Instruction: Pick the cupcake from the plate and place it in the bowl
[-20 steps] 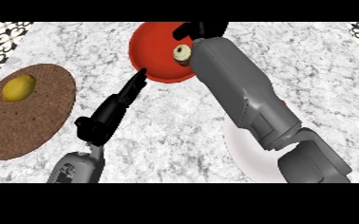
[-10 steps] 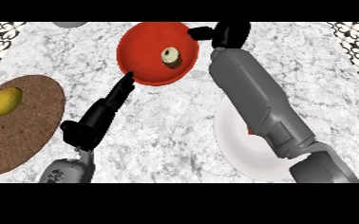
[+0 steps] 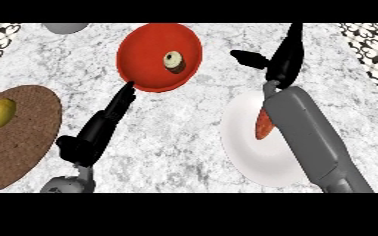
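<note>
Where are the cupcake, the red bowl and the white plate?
cupcake [image 3: 175,61], head view, on its pale top.
bowl [image 3: 144,50], head view, on its red inside, left of the cupcake.
plate [image 3: 244,130], head view, on its bare white left part.

Cupcake [image 3: 174,61] lies tipped inside red bowl [image 3: 144,70]; white plate [image 3: 244,145] nearby.

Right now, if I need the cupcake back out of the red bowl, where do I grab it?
Probably its brown base, pinched across from above: the cupcake lies tilted inside the red bowl, pale top facing up-left, and the raised rim likely blocks a sideways approach.
</note>
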Robot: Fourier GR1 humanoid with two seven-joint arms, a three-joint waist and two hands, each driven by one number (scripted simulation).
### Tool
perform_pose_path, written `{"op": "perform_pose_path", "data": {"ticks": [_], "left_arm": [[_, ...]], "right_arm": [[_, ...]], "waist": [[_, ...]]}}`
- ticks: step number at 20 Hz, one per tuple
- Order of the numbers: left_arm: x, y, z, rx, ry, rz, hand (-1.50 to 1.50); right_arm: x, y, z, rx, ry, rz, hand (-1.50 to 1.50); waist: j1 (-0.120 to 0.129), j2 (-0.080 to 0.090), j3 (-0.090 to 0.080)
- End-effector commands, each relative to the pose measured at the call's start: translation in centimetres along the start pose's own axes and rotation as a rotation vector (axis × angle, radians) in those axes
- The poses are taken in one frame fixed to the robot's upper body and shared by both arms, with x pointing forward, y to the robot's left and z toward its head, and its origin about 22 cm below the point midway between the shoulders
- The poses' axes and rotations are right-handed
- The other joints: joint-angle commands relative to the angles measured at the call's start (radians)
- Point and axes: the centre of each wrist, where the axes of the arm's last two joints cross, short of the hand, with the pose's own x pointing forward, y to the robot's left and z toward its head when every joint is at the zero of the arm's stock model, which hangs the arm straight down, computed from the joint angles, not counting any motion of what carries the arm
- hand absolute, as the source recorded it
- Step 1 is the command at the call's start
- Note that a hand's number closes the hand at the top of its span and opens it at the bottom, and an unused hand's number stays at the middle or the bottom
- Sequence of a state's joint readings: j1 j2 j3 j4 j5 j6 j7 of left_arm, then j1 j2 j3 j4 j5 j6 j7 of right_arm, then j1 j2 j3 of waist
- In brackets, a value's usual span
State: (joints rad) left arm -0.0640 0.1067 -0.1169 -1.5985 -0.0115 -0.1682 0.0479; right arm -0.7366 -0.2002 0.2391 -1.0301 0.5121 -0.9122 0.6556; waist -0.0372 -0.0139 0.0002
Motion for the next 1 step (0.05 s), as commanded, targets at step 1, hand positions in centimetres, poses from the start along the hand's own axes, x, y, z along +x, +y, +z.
{"op": "perform_pose_path", "data": {"ticks": [1], "left_arm": [[2.03,-0.48,-0.48,-0.015,-0.018,0.007,0.0]], "right_arm": [[-2.58,-4.77,0.81,0.038,-0.017,-0.012,-1.5]], "waist": [[0.013,0.005,0.0]]}}
